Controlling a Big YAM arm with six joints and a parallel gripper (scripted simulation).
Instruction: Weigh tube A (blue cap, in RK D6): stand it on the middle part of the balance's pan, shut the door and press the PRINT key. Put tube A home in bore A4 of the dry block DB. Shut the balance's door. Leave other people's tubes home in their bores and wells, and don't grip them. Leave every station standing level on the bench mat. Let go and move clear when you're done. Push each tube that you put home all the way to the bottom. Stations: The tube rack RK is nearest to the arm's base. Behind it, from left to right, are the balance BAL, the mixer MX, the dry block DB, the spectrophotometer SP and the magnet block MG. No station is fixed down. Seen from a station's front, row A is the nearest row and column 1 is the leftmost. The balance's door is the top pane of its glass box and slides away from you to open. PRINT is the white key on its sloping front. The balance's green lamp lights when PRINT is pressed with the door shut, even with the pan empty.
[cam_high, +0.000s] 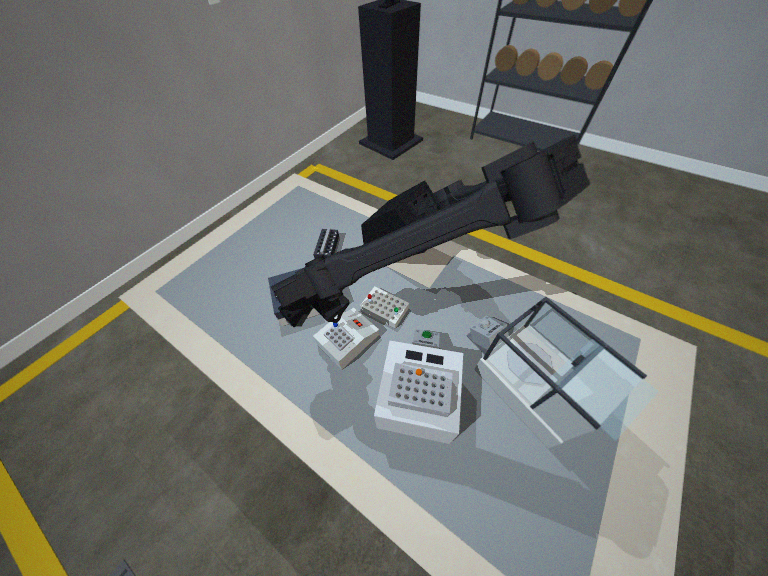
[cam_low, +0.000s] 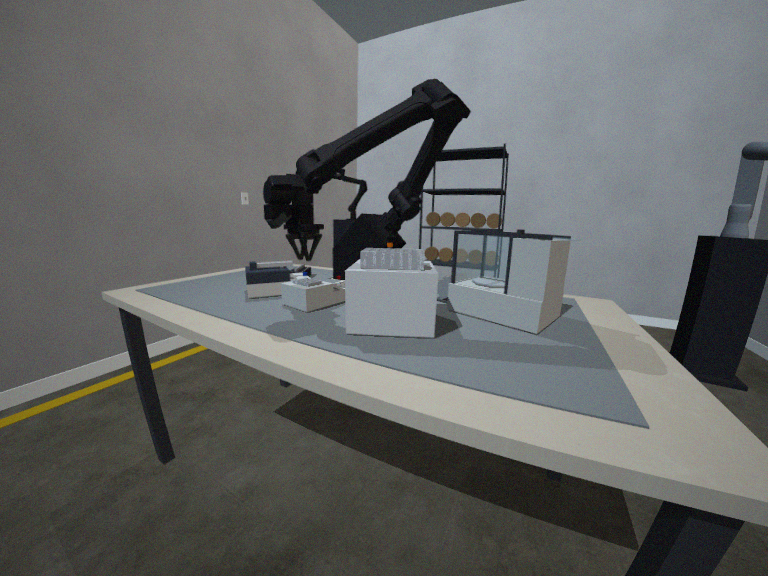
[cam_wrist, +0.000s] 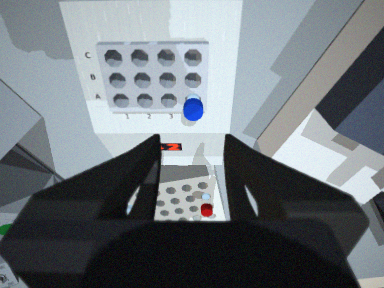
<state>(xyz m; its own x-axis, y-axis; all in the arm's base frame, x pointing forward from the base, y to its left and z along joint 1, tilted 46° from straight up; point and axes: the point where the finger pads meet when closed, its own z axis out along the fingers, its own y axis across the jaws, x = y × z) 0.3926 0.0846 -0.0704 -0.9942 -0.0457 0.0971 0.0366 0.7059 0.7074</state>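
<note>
Blue-capped tube A stands in bore A4, upper middle of the wrist view; the hand hangs apart, holding nothing. The balance's door looks open, so shutting remains; weighing can't be confirmed.

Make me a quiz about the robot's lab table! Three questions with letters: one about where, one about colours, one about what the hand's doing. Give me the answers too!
1. Where is the blue-capped tube?
A) on the balance's pan
B) in the dry block, bore A4
C) in the tube rack

2. What colour is the cap on the mixer?
A) orange
B) purple
C) yellow

3. How is the hand?
A) shut on a tube
B) pressing a key
C) open, holding nothing

Answers:
1 B: the wrist view shows the tube in row A, just right of column 3.
2 A: the top view shows one orange cap on its block.
3 C: its fingers stand apart with only air between them.
</note>
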